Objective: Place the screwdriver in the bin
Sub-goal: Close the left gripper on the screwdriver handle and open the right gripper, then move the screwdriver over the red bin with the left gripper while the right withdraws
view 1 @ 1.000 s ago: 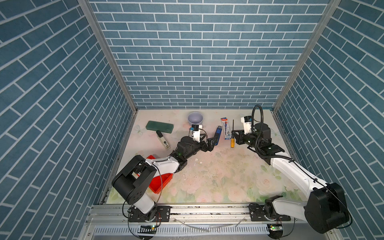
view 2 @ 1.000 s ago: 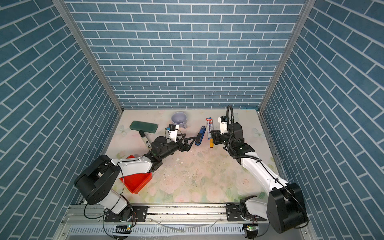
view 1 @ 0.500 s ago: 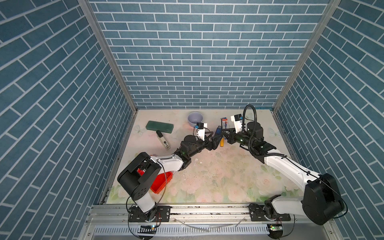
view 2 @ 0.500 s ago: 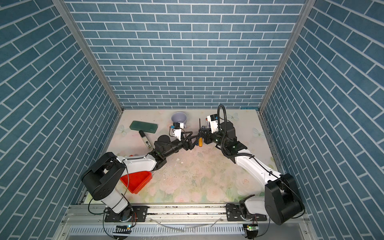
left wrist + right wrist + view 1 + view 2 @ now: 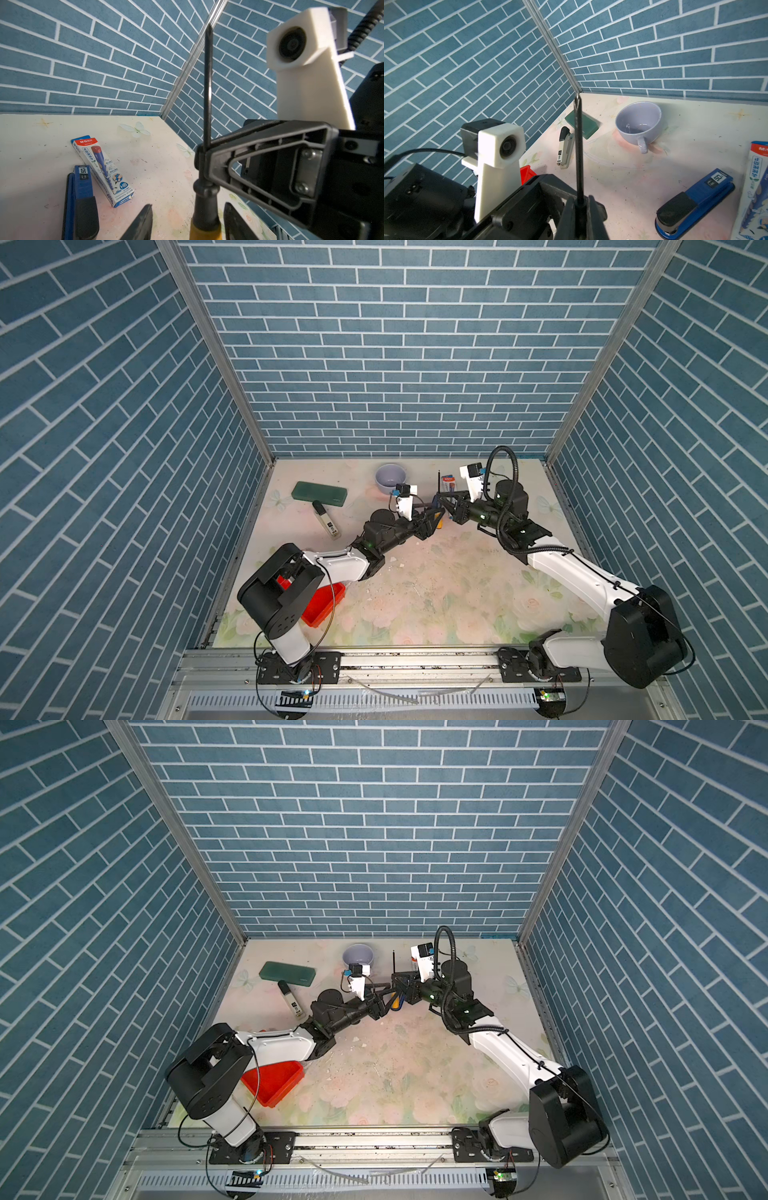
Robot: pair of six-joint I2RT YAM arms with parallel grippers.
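Your right tool [image 5: 580, 205] is pressed together on the thin black shaft of the screwdriver [image 5: 206, 116] and holds it upright in the air, tip pointing up, above the far middle of the surface [image 5: 395, 1073]. Your left tool [image 5: 188, 207] faces it from the other side. Its two fingers [image 5: 145, 218] stand spread, one on each side of the yellow-orange handle. In the left wrist view a gap shows between each finger and the handle, so they do not grip it yet.

I judge that the step in hand is the handover from the right arm to the left arm. The bin [image 5: 286, 1090] lies at the near left corner of the surface, close to the base of the left arm and partly hidden under it in both top views. It is well apart from the screwdriver, and nothing is in the part of it that you can see.

For the next move, you should bring the left fingers together on the handle until they pinch it firmly. Only after that should you spread the right tool, and draw it back along its own line so it does not knock the shaft. If the right tool lets go too early, the screwdriver may fall among the things lying below. Then the left arm can carry it to the bin.
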